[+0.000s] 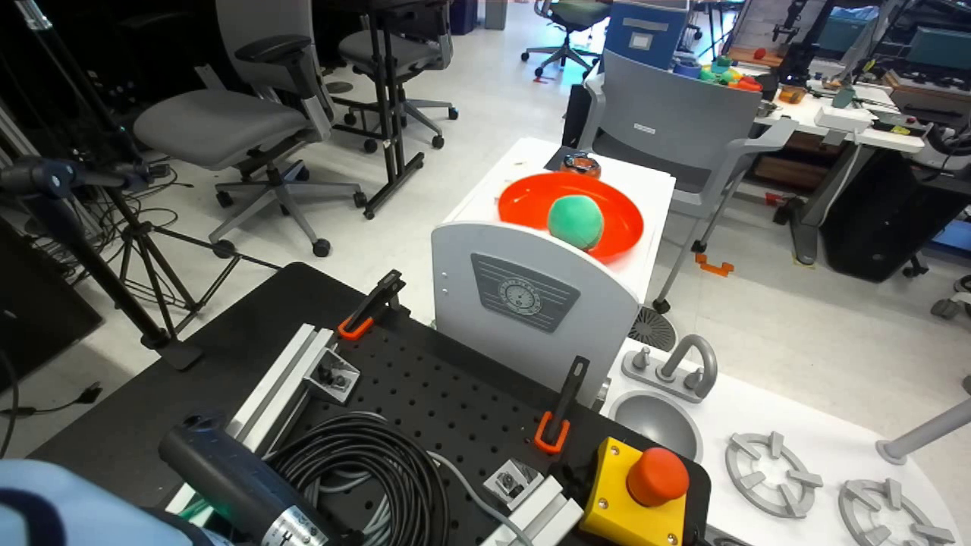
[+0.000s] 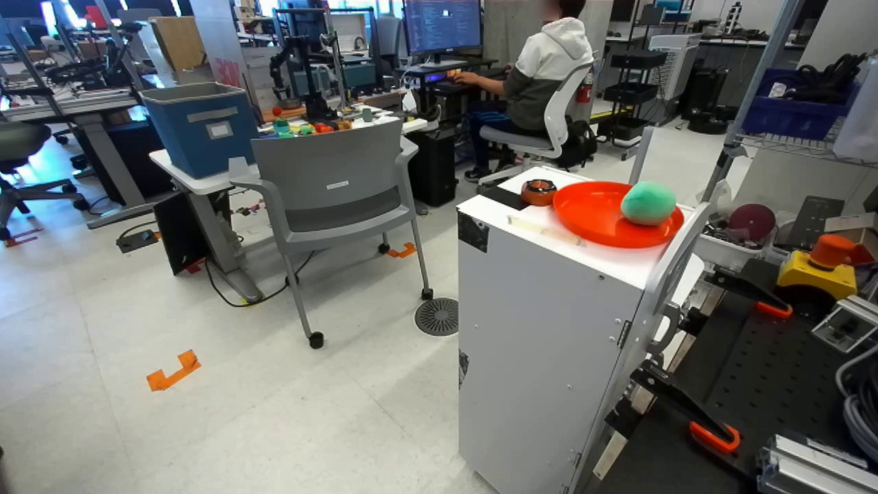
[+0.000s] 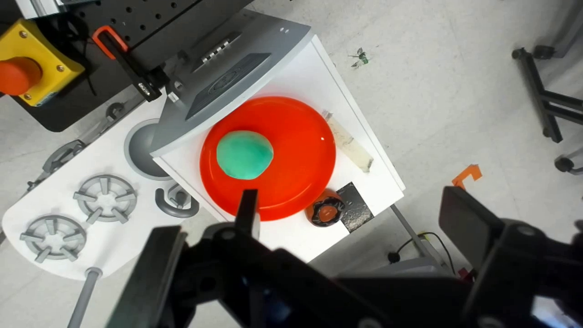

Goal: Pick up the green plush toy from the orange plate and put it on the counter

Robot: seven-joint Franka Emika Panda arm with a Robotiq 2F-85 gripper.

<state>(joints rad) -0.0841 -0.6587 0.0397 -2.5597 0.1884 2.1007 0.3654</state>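
Low in the wrist view, the empty pincer (image 3: 353, 207) stands spread, presumably to admit the plush toy (image 3: 244, 155) supported by the orange plate (image 3: 303, 152).

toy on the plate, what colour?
The toy is teal-green, best seen in the wrist view.

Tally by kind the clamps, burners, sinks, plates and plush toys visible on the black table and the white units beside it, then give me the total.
Clamps: 2
Burners: 2
Sink: 1
Orange plate: 1
Green plush toy: 1
Total: 7
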